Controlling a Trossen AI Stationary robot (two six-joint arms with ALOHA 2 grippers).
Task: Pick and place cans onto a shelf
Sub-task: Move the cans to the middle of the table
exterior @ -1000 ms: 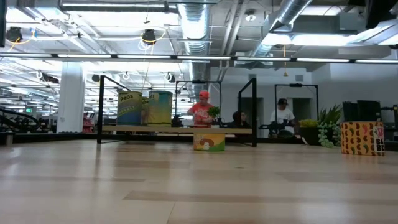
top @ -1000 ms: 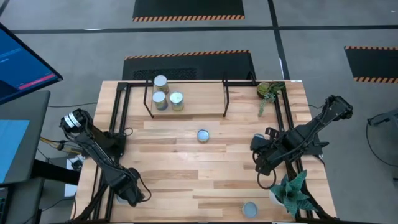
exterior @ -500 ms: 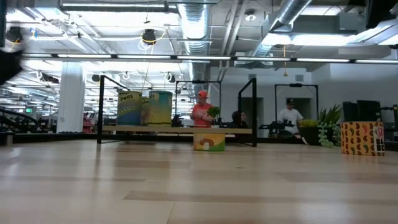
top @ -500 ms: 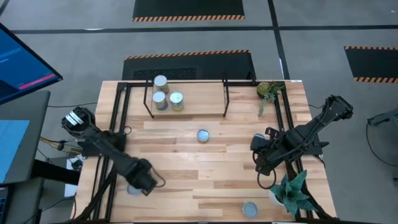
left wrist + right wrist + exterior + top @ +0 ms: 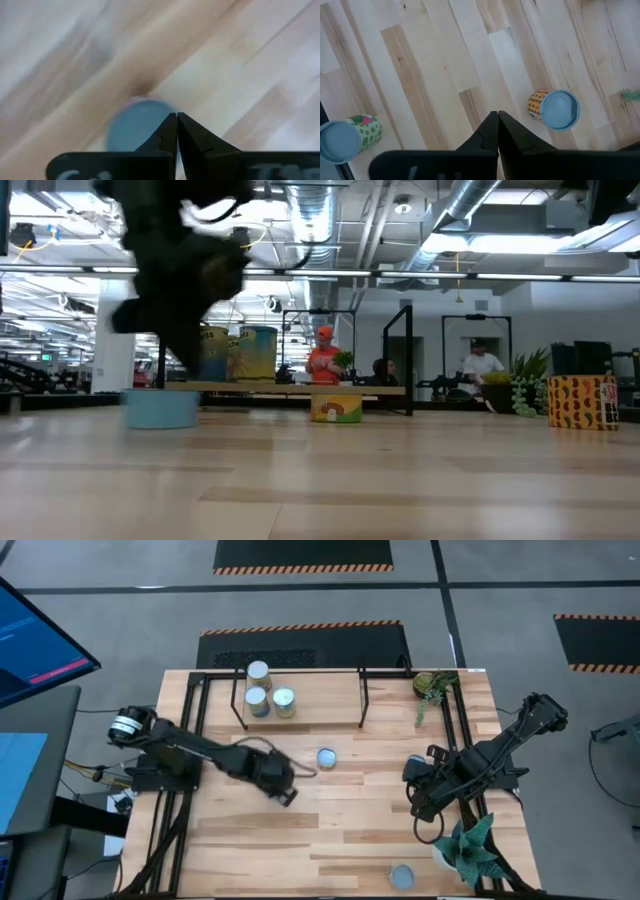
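One blurred blue can (image 5: 134,131), seemingly below the left end effector (image 5: 176,131).

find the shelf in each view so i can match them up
High view: shelf at the table's top edge, left of middle.
Low view: shelf far back, left to centre.
Left wrist view: not in it.
Right wrist view: not in it.
Shared landmark: the lone can just before it.

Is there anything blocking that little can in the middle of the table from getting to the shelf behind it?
Nothing visible does. In the high view only bare wooden table lies between the can and the shelf. Three cans occupy the shelf's left end; the rest is free. The left gripper hovers beside the can, fingers shut.
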